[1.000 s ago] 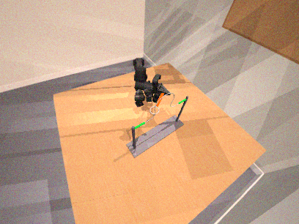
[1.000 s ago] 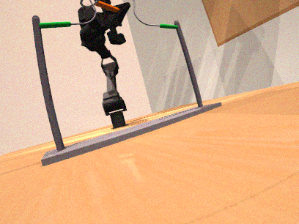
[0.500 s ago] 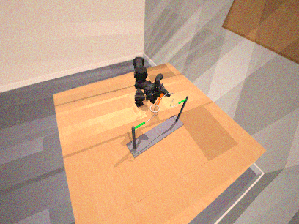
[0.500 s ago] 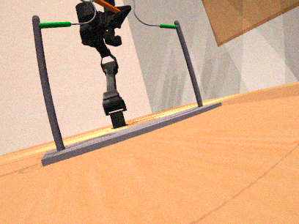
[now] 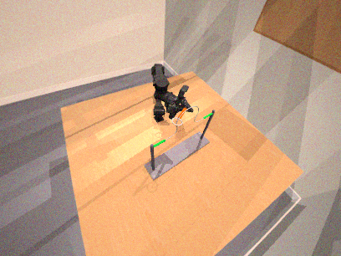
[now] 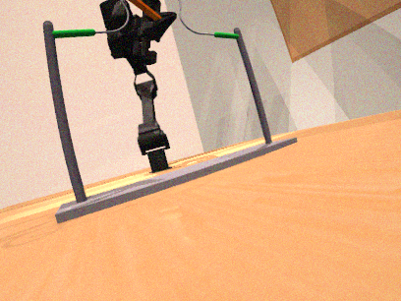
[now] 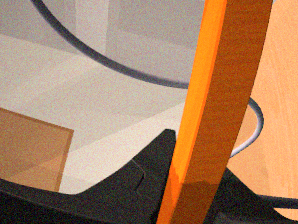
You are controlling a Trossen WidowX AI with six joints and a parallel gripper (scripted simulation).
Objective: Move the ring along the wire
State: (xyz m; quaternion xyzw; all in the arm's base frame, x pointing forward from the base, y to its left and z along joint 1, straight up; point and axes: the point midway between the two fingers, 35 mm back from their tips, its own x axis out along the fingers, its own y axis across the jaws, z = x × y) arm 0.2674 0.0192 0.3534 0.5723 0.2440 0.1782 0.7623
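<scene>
My gripper (image 5: 183, 110) (image 6: 158, 17) (image 7: 175, 140) is shut on the orange handle (image 5: 181, 114) (image 6: 146, 8) (image 7: 220, 90), above the table behind the wire stand. The ring (image 5: 177, 125) is at the handle's lower end in the top view, around the grey wire's middle stretch as far as I can tell; it is out of frame in the other views. The wire (image 6: 189, 30) (image 7: 100, 57) bends between a left green part (image 5: 160, 143) (image 6: 74, 33) and a right green part (image 5: 208, 115) (image 6: 226, 35). Whether ring and wire touch is too small to tell.
The left post (image 5: 153, 159) (image 6: 61, 118) and right post (image 5: 206, 131) (image 6: 254, 89) stand on a grey base (image 5: 180, 154) (image 6: 177, 180). The base lies on the wooden table (image 5: 125, 205) (image 6: 246, 236). The wire's curved bend passes close to the fingers in the top view.
</scene>
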